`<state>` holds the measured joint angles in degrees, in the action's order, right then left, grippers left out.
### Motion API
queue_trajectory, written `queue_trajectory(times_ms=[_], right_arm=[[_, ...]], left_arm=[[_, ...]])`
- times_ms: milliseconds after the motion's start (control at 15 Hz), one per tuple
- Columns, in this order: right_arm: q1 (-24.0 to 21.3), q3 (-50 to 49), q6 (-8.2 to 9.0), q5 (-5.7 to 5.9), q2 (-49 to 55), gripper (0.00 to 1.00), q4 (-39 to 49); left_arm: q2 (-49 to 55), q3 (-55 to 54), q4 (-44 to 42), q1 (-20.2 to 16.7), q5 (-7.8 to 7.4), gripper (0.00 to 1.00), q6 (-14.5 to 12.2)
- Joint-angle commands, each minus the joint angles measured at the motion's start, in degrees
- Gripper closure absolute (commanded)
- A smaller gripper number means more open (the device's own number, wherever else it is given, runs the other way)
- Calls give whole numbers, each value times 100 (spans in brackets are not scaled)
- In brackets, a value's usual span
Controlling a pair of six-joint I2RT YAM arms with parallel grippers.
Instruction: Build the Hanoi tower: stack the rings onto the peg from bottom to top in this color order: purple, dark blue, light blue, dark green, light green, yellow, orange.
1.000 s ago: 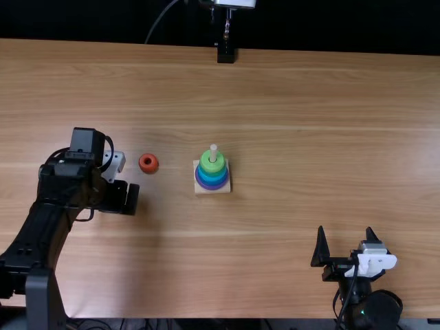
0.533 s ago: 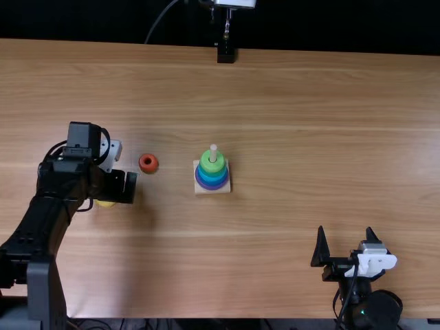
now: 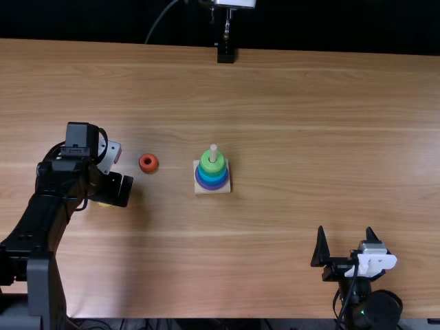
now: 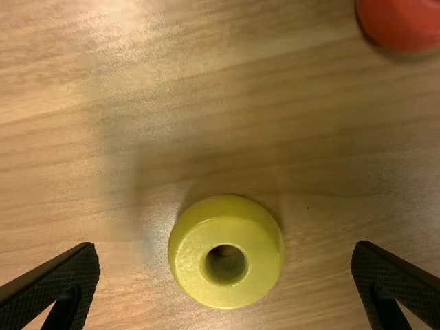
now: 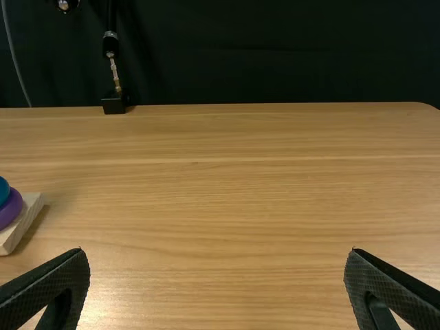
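Note:
In the top view my left gripper (image 3: pixel 122 191) hangs over the yellow ring (image 3: pixel 104 204), which is mostly covered by it. The left wrist view has the yellow ring (image 4: pixel 227 251) flat on the table between the parted fingers of my left gripper (image 4: pixel 225 275), touching neither. The orange-red ring (image 3: pixel 148 163) lies right of that gripper. On the wooden base (image 3: pixel 213 190) the peg (image 3: pixel 213 152) carries purple, blue and light green rings (image 3: pixel 212 165), green uppermost. My right gripper (image 3: pixel 347 246) stands open, holding nothing, at the near right; its fingers are spread in its wrist view (image 5: pixel 216 275).
A black stand (image 3: pixel 225 52) is at the table's far edge. The wooden table (image 3: pixel 295 130) stretches between the ring tower and the right arm. Cables lie along the near edge.
My left gripper has shifted slightly left and away from the near edge, and part of the yellow ring has come into sight beside it. The right arm has kept still.

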<state>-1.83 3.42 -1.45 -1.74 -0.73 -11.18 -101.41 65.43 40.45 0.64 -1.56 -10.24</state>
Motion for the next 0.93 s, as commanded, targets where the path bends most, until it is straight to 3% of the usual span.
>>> queue_trajectory(times_ms=[0,800,867], right_arm=[[-37,-237,-2,-48,73,0,-407],[-37,-237,-2,-48,73,0,-407],[-37,-237,-2,-48,73,0,-407]], left_arm=[[-178,146,16,-100,-44,0,-115],[-529,190,121,-117,-86,0,-136],[-529,190,132,-117,-86,33,-126]])
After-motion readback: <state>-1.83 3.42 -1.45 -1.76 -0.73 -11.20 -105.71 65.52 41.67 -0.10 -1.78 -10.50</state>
